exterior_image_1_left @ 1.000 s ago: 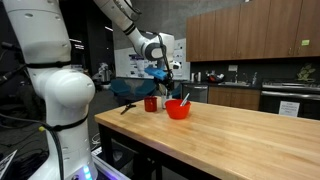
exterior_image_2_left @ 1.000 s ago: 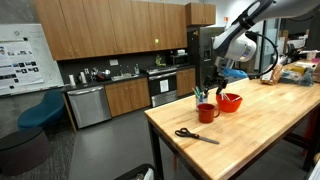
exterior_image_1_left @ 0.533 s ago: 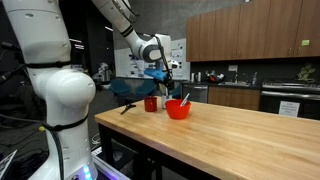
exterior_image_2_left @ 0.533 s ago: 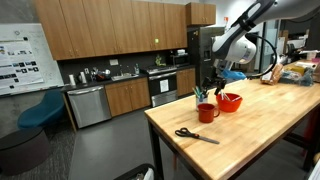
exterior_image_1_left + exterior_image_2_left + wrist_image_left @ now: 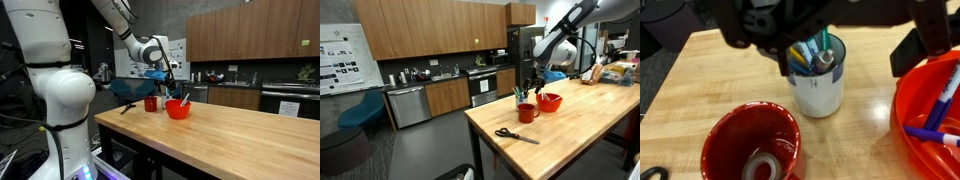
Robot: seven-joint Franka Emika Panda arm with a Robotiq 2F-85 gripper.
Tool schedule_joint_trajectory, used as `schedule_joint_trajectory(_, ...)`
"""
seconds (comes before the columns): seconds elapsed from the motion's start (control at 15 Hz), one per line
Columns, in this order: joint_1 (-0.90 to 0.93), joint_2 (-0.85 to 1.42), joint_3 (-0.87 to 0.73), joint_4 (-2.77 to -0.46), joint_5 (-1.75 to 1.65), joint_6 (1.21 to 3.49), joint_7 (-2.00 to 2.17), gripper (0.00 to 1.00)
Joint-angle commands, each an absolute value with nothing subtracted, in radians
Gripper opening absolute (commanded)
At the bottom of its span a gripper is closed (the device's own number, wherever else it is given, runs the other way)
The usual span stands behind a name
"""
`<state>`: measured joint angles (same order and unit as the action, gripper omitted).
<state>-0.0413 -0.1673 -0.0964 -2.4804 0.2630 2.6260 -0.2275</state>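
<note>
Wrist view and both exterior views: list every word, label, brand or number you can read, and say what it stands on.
No text is legible in any view.
Wall poster: print too small to read.
White sheet on the steel appliance: blurred.
White cup, red mug, red bowl: no lettering shows.
</note>
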Motion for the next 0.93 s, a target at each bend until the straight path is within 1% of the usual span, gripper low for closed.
schedule_joint_trajectory(0.0,-0.037,-0.178,-0.09,-2.502,0.224,2.636,-0.196,0.74)
schedule_joint_trajectory(0.13,-0.035,-0.179,-0.089,-2.507,0.223,2.642,-0.2,0.61)
schedule_joint_trajectory(0.2,-0.034,-0.181,-0.089,-2.51,0.222,2.649,-0.204,0.54)
schedule_joint_trajectory(0.27,-0.034,-0.182,-0.088,-2.511,0.222,2.65,-0.205,0.44)
schedule_joint_trajectory(0.53,-0.03,-0.184,-0.083,-2.517,0.22,2.67,-0.21,0.15)
schedule_joint_trajectory(0.6,-0.029,-0.184,-0.082,-2.517,0.219,2.671,-0.211,0.41)
schedule_joint_trajectory(0.67,-0.027,-0.184,-0.081,-2.517,0.218,2.671,-0.211,0.51)
schedule_joint_trajectory(0.73,-0.026,-0.184,-0.08,-2.517,0.22,2.671,-0.212,0.51)
schedule_joint_trajectory(0.87,-0.025,-0.185,-0.077,-2.517,0.217,2.672,-0.211,0.6)
